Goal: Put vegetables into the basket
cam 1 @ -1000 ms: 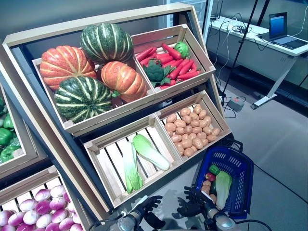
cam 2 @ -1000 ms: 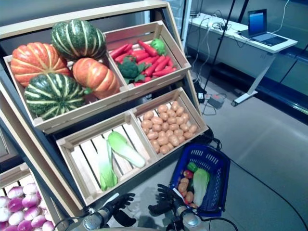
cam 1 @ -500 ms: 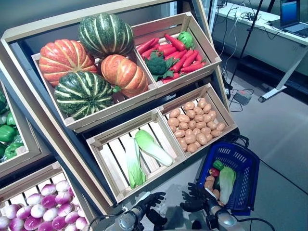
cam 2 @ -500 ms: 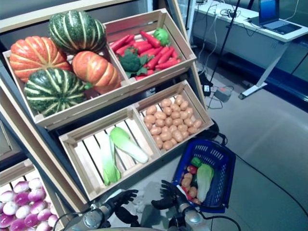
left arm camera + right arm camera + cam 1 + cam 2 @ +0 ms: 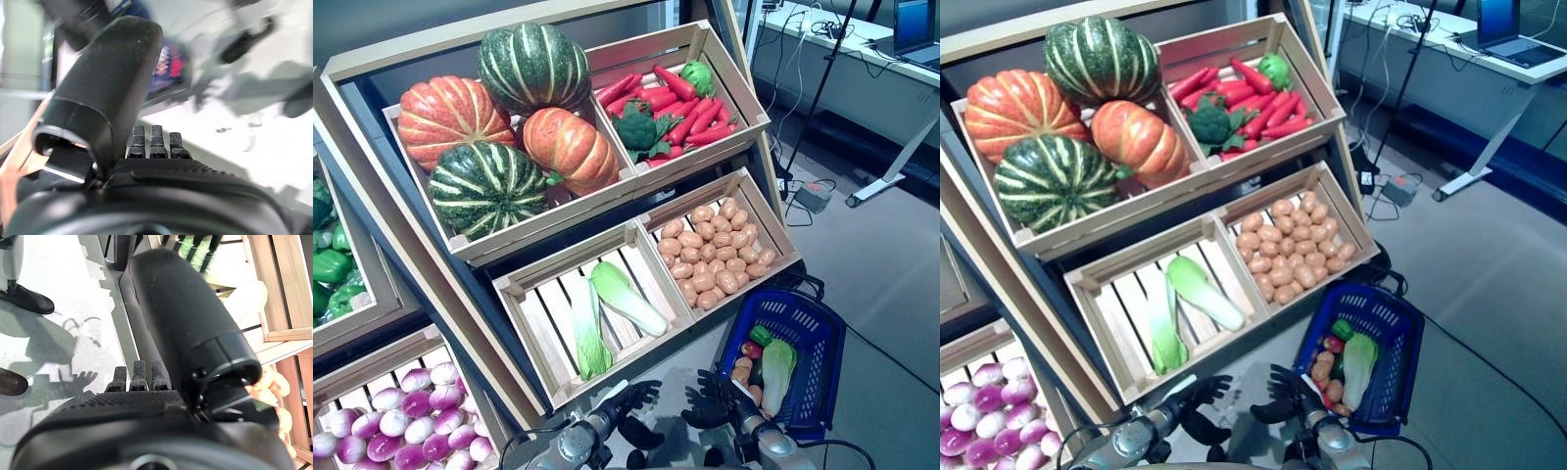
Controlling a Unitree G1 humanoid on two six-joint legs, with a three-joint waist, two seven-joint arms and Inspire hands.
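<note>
1. While the blue basket [image 5: 808,338] sits on the floor at the near right, just below the potato crate, it already holds a pale cabbage [image 5: 776,361], a green pepper, a red piece and a few potatoes.
2. Vegetables not yet picked lie in the stand: two long cabbages [image 5: 626,297] in the near slatted crate, potatoes [image 5: 715,259] in the crate to its right, chillies and broccoli [image 5: 636,130] in the far right crate, pumpkins [image 5: 489,186] in the far left one.
3. Both hands hang low and near, in front of the stand. The left hand [image 5: 631,401] is released, fingers relaxed and holding nothing; its wrist view shows only straight fingertips.
4. The right hand [image 5: 715,399] is likewise released and empty, fingers spread, just left of the basket's near corner.
5. Judging by this, the step in hand is a fresh reach for another vegetable. The cabbages are nearest the left hand; to do it well, bring the fingers in along the leaf's length, close round its thicker middle, and lift clear of the crate's front rail before swinging right.
6. Onions [image 5: 401,431] and green peppers [image 5: 333,264] fill the crates at far left.
</note>
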